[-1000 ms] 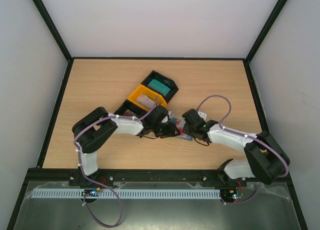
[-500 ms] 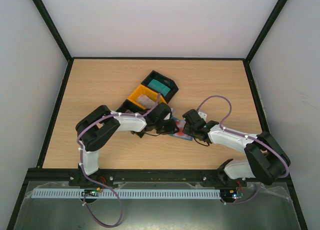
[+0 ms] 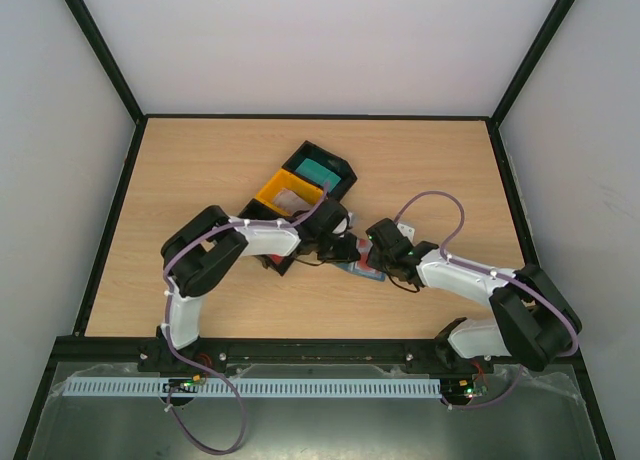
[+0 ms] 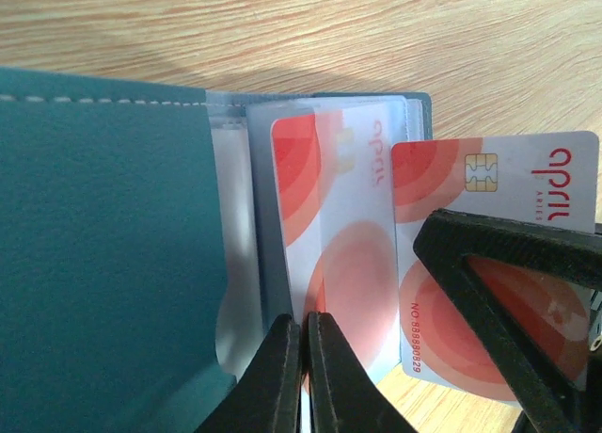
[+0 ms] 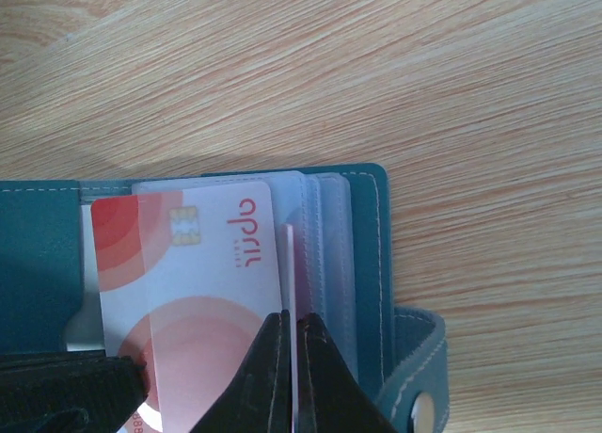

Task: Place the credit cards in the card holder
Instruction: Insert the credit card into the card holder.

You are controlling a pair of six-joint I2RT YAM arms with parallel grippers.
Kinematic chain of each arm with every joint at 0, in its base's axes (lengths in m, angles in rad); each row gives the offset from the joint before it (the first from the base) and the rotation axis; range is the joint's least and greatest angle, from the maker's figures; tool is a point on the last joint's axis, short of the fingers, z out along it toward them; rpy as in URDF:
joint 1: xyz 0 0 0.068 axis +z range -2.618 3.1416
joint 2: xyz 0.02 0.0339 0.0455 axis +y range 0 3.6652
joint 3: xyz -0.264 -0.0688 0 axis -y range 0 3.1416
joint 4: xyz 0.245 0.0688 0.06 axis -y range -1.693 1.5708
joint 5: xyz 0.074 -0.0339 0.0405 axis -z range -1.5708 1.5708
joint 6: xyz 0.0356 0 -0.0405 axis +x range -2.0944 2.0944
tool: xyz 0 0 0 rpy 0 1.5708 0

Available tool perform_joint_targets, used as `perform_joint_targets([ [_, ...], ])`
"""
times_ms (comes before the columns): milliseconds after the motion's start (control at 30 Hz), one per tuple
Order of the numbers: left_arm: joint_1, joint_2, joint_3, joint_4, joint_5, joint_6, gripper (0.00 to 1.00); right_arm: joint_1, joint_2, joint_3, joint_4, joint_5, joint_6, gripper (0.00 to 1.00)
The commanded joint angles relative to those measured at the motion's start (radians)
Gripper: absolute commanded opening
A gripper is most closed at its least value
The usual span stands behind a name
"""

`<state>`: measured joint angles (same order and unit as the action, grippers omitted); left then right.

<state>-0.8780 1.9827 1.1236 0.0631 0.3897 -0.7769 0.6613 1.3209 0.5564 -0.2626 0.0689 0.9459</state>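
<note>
The slate-blue card holder (image 3: 360,267) lies open on the table between both grippers; its cover (image 4: 103,245) and its snap tab (image 5: 421,395) show in the wrist views. A white-and-red credit card (image 4: 343,226) sits in a clear sleeve. A second credit card with a chip (image 5: 188,282) lies beside it, also in the left wrist view (image 4: 499,188). My left gripper (image 4: 303,344) is shut on a thin edge-on sheet, apparently a clear sleeve. My right gripper (image 5: 290,334) is shut on a third credit card (image 5: 290,264), seen edge-on, standing among the sleeves.
A black tray (image 3: 340,180) with a teal-green card stack (image 3: 318,168) and a yellow tray (image 3: 272,193) stand just behind the left gripper (image 3: 347,248). The right gripper (image 3: 375,242) is close beside it. A small white object (image 3: 404,230) lies behind the right wrist.
My left gripper has moved slightly away from me, still close to the right gripper over the card holder. The right arm has barely moved.
</note>
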Motion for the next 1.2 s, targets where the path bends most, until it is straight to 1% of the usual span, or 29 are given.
perform_joint_targets([
  [0, 0.005, 0.038, 0.025, -0.06, 0.034, 0.059, 0.05, -0.003, -0.004, -0.034, -0.102, 0.006, 0.005, 0.02],
  [133, 0.003, 0.037, 0.032, -0.069, 0.047, 0.068, 0.07, -0.004, -0.054, -0.02, -0.109, 0.028, 0.019, 0.02],
  [300, 0.004, 0.026, 0.047, -0.117, 0.018, 0.1, 0.09, -0.003, -0.131, 0.018, -0.194, 0.122, 0.03, 0.02],
  [400, 0.004, 0.023, 0.048, -0.121, 0.022, 0.106, 0.11, -0.003, -0.122, 0.025, -0.237, 0.144, 0.028, 0.02],
  [600, 0.004, 0.045, 0.055, -0.112, 0.066, 0.125, 0.13, -0.003, -0.067, 0.004, -0.2, 0.11, 0.022, 0.02],
  [833, 0.004, 0.095, 0.104, -0.161, 0.137, 0.226, 0.14, -0.003, -0.002, -0.011, -0.141, 0.057, 0.001, 0.02],
  [1000, 0.004, 0.104, 0.141, -0.192, 0.153, 0.282, 0.17, -0.003, 0.003, -0.017, -0.117, 0.046, -0.004, 0.02],
  [1167, 0.002, 0.099, 0.146, -0.187, 0.184, 0.33, 0.2, -0.003, -0.011, -0.018, -0.106, 0.045, -0.008, 0.02],
])
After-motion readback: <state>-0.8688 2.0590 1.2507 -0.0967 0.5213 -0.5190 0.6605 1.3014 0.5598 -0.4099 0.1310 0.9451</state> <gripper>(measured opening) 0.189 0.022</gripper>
